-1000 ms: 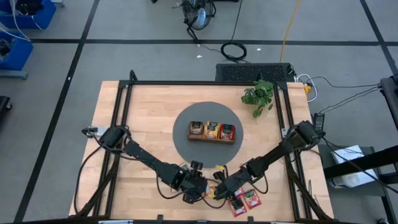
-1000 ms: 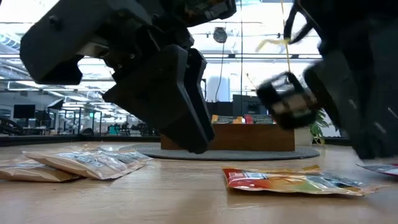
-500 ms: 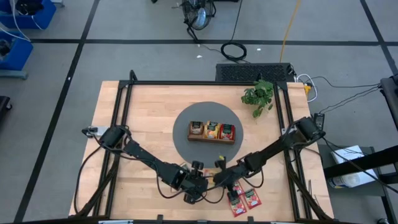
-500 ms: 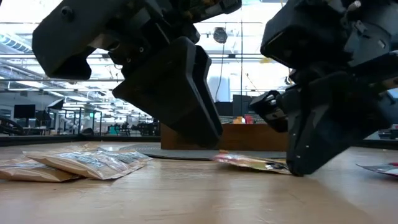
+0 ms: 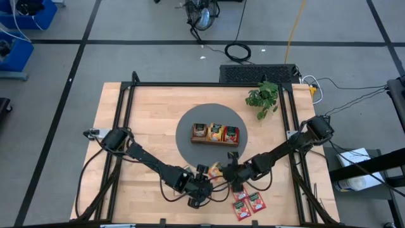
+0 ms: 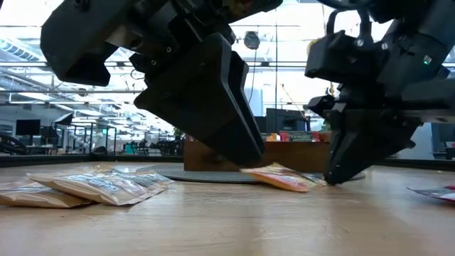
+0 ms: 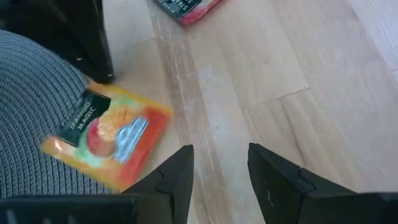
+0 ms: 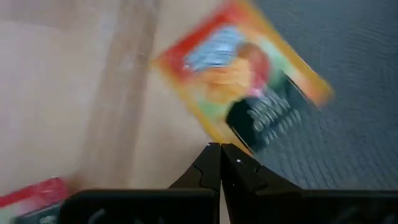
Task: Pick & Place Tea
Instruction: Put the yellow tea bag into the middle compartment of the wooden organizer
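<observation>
Since earlier: right gripper (image 5: 231,180), jaws closed empty, pushed orange sachet (image 7: 107,135) far-left onto mat (image 5: 186,145) edge | left gripper (image 7: 217,171) open, near | tray (image 5: 215,133) seemingly part-filled; red sachets (image 5: 249,203), cream sachets (image 6: 92,186) remain on surface (image 5: 145,114)

Orange-yellow tea sachet (image 7: 107,136) flat, half on the grey mat (image 7: 31,81), half on wood.

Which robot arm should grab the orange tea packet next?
Probably the left. Its end effector is open right beside the orange tea packet, lying half on the grey mat. The right end effector is shut.
</observation>
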